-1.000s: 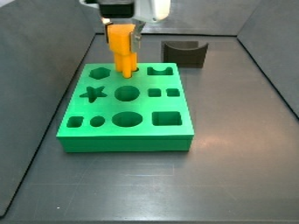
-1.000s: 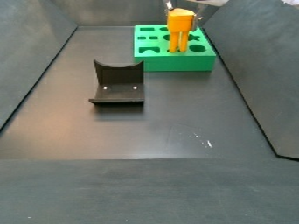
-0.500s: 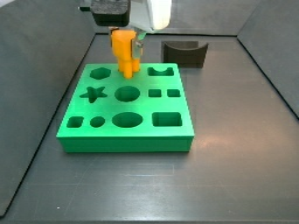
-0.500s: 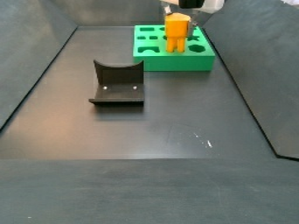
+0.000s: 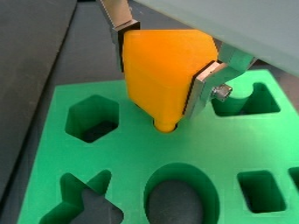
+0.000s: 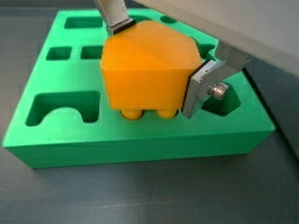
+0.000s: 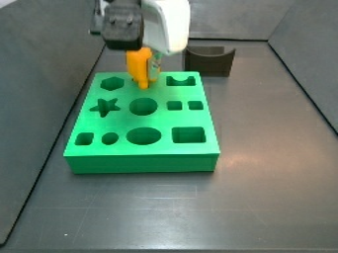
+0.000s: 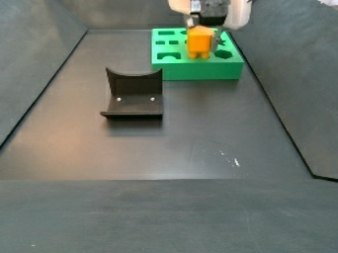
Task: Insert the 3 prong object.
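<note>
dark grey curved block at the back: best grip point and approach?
Judging from a side view, the dark grey curved block sits upright, curved face open upward. Probably come from above and pinch its flat side walls; the curve would slip. The end effector is shut on the 3 prong object over the green block.

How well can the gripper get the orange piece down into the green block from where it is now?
Probably yes. The gripper, shut on the 3 prong object, hangs right over the green block; in a wrist view the prongs point down at it. Nothing lies between, though whether they line up with the hole cannot be told.
</note>
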